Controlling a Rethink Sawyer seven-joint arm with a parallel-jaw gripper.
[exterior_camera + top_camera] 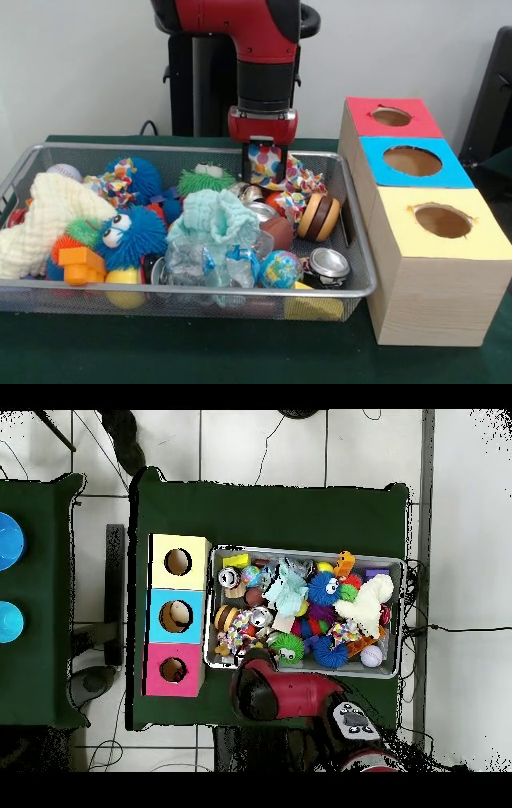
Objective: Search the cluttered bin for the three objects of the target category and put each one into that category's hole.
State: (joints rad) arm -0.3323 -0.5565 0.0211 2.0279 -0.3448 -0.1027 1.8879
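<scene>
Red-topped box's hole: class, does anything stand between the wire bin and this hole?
Nothing visible covers the hole; the red top around it is bare. Only the bin and its mesh wall, and the wooden side of the box, lie between them, so a toy would probably have to be lifted over both.

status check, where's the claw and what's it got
Claw low over silver wire-mesh bin, grip state unclear, against polka-dot cloth. Red-topped box hole empty. Clutter everywhere.
</scene>
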